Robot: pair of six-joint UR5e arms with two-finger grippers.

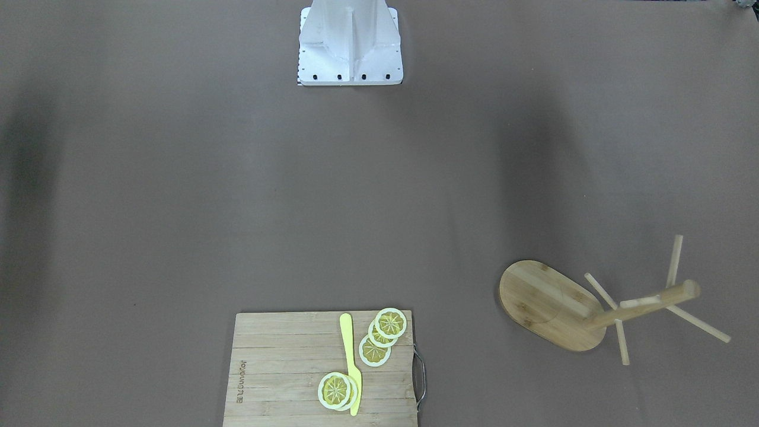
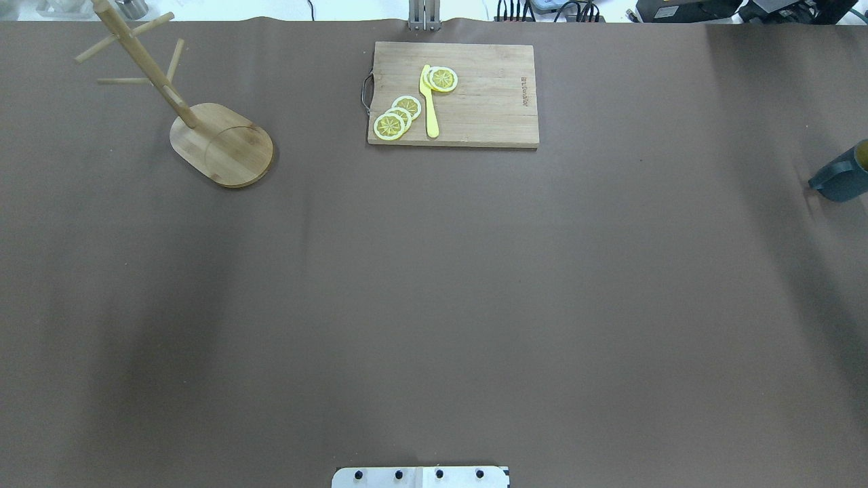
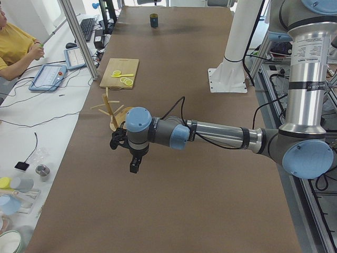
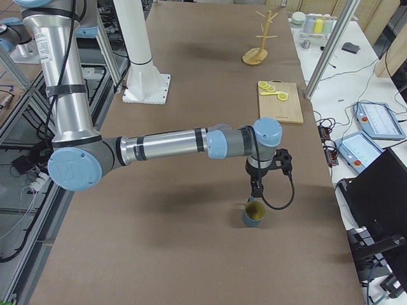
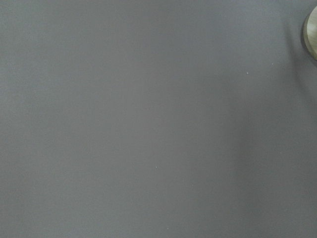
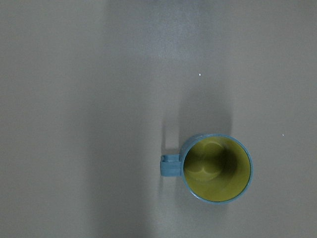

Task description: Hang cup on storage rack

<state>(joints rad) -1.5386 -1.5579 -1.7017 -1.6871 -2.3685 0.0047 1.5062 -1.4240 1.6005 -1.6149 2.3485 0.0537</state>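
The dark teal cup [image 6: 215, 168] stands upright on the brown table, yellow-olive inside, its handle [image 6: 169, 166] pointing left in the right wrist view. It also shows at the right edge of the overhead view [image 2: 844, 177]. My right gripper [image 4: 255, 191] hangs just above the cup [image 4: 254, 215]; I cannot tell whether it is open or shut. The bamboo storage rack [image 2: 222, 144] stands empty at the far left, and also shows in the front view [image 1: 551, 305]. My left gripper [image 3: 135, 164] hovers over bare table near the rack [image 3: 112, 109]; I cannot tell whether it is open or shut.
A slatted cutting board [image 2: 453, 95] with lemon slices [image 2: 397, 116] and a yellow knife [image 2: 428, 102] lies at the table's far edge. An edge of the rack base shows in the left wrist view [image 5: 312, 29]. An operator [image 3: 16, 45] sits beside the table.
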